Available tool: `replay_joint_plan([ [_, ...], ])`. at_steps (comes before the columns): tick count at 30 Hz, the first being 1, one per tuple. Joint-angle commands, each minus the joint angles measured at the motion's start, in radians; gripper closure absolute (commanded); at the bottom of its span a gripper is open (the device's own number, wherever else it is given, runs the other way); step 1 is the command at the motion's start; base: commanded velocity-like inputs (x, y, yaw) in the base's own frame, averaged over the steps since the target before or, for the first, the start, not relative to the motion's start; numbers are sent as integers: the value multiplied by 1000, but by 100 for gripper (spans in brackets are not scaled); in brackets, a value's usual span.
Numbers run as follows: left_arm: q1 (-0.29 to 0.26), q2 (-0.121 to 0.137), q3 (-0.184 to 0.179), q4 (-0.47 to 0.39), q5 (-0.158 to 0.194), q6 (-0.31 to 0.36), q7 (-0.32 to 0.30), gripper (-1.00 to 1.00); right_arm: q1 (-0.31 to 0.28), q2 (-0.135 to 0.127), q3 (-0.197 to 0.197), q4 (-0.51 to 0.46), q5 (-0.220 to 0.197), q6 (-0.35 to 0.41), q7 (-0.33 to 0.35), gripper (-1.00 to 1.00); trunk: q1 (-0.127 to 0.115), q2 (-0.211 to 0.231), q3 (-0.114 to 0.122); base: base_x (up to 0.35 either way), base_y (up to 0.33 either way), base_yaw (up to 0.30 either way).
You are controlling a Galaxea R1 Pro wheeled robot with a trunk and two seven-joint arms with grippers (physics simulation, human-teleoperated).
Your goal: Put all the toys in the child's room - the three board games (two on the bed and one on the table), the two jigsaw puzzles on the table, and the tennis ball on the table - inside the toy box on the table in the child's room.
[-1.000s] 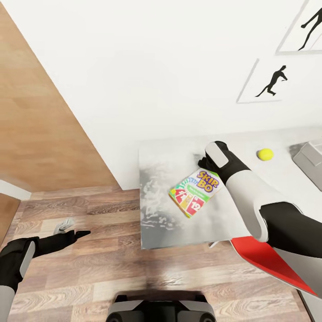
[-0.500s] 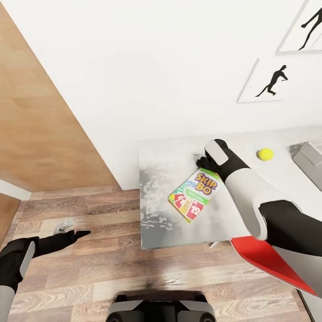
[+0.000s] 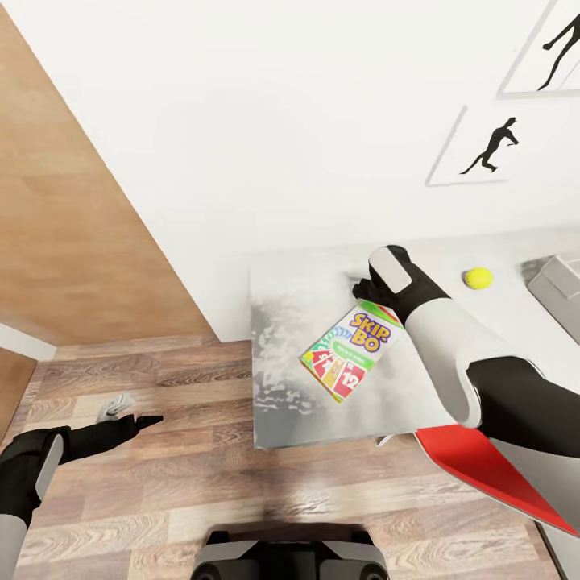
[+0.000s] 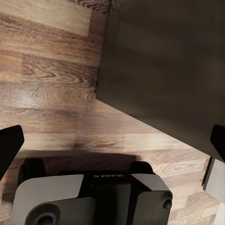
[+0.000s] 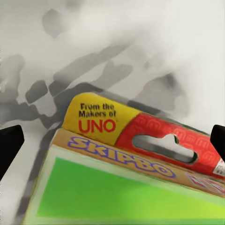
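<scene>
a: flat card box (image 3: 345, 348), green, red and white, lettered skip-bo; lying near the left end of the table (image 3: 282, 387), turned at a slant. glossy print, with a yellow tab reading "from the makers of uno" and a red hanger flap with a slot.

b: and around it?

a: pale grey-white top, mottled like marble. right gripper (image 3: 364, 288) down at the box's far corner, fingertips spread wide at the edges of the right wrist view, nothing between them; touching the box or not, hard to tell. small yellow-green tennis ball (image 3: 478, 278) well apart to the right, then a corner of the grey toy box (image 3: 558, 287).

b: other arm?

a: left gripper (image 3: 145, 421) out over the wood-grain floor (image 3: 161, 483), spread open, holding nothing.
</scene>
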Motion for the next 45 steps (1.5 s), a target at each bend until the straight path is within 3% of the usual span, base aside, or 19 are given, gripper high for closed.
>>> replay_joint_plan([
  [1,-1,0,2,0,4,8,-2,-100,-4,-1,7,-1,-9,7,-8,-100,1,-2,-1,0,0,0],
  [9,-1,0,2,0,4,8,-2,-100,-17,0,1,4,-10,16,-26,-100,1,-2,-1,0,0,0],
  [19,-1,0,2,0,3,8,-2,-100,-20,8,-61,22,-10,45,-74,-100,1,-2,-1,0,0,0],
  [35,-1,-1,2,0,3,8,-2,-100,-20,15,-80,44,-10,54,-87,-100,1,-2,-1,0,0,0],
  [45,-1,-1,2,0,3,7,-2,-100,-20,21,-132,47,-12,83,-127,-100,1,-2,-1,0,0,0],
])
